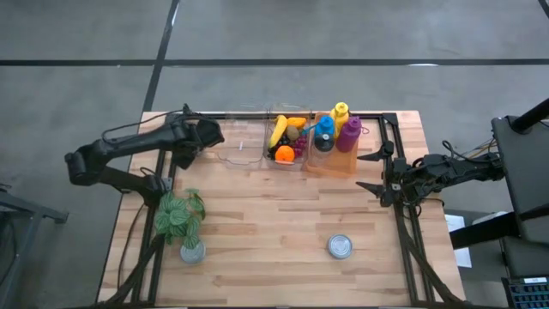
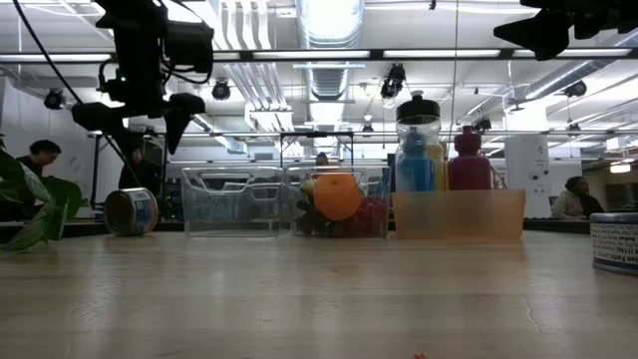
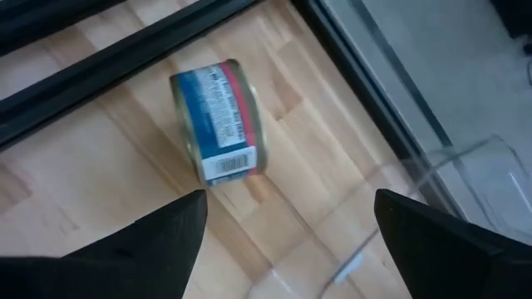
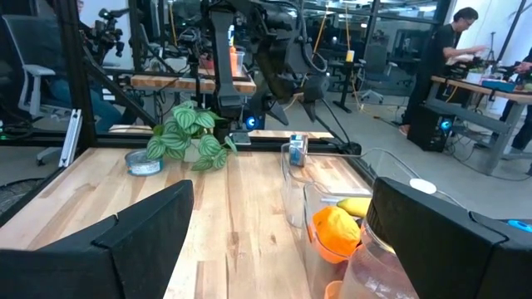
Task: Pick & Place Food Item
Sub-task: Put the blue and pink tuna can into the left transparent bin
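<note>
- Left wrist view puts us right above the target: the left gripper (image 3: 287, 241) hangs over a can (image 3: 220, 120), fingers spread wide with nothing between them, so this reads as a line-up for a grab.
- That can lies tipped on its side on the wooden table (image 1: 257, 232), at the far left, just beside the left wall of the clear bin (image 1: 236, 146), apart from the black frame rail (image 3: 125, 62).
- Lying down, it would probably roll if nudged, so my guess is the fingers need to straddle its round body.
- Its look: a short tin with a blue and red label, a white barcode patch and a pale metal rim.
- Fruit, an orange (image 2: 338, 195) among it, is kept in the neighbouring clear bin, and the bottles (image 1: 334, 129) stand upright in an orange tray, all well sorted.
- Over at the right edge, the right gripper (image 1: 371, 172) waits, jaws apart and empty.
- Nearer, a potted plant (image 1: 182, 219) and a second can (image 1: 340, 247) stand clear of the action.
</note>
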